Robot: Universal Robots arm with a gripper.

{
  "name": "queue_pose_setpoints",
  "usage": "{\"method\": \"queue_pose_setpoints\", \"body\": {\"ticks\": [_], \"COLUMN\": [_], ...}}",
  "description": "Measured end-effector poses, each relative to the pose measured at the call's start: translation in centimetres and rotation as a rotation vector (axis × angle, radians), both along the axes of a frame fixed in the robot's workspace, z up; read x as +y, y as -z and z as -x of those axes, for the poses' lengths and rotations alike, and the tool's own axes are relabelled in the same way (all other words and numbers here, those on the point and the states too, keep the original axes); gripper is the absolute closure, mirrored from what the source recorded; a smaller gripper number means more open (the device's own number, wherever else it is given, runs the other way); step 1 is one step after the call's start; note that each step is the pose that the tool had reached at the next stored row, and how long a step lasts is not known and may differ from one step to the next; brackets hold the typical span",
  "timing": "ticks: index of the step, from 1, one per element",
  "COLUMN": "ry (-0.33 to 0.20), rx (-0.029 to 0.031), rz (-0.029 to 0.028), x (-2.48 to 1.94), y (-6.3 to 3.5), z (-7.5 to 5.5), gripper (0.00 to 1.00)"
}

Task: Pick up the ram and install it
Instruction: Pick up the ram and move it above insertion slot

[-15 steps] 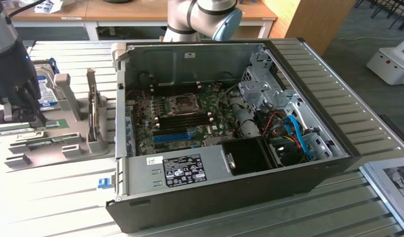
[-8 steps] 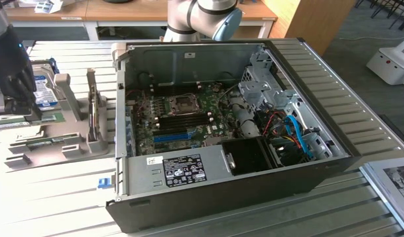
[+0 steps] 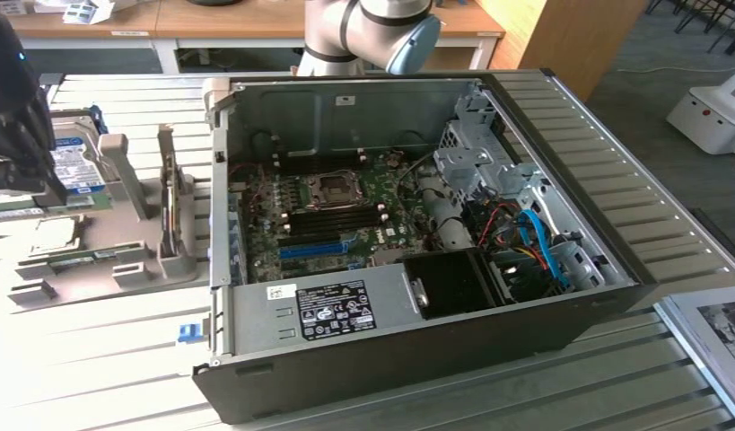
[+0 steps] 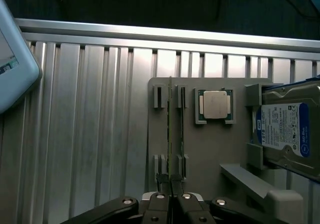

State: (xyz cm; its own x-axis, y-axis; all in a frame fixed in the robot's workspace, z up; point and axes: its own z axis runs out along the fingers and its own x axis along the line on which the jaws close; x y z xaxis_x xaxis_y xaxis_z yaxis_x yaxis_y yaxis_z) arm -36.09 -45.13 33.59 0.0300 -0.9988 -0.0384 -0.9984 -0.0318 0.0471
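Now gripper (image 4: 171, 189) clamped nearly shut on ram (image 4: 170, 134), thin edge, at holder tray (image 4: 210, 149); slight pinch may let stick tilt, slip.

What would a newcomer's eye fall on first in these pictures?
First, the big open black computer case in the middle of the exterior view, its green motherboard exposed. At that view's left a grey holder plate carries a silver hard drive with a blue label, and the gripper is closed on the slim green ram stick lifted above the plate.
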Motion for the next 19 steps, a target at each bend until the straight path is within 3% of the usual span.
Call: {"method": "queue_pose_setpoints", "body": {"ticks": [19], "ry": [0.0], "rx": [0.0], "rz": [0.0], "x": [0.0], "y": [-4.81], "z": [0.0], "gripper": [0.88]}}
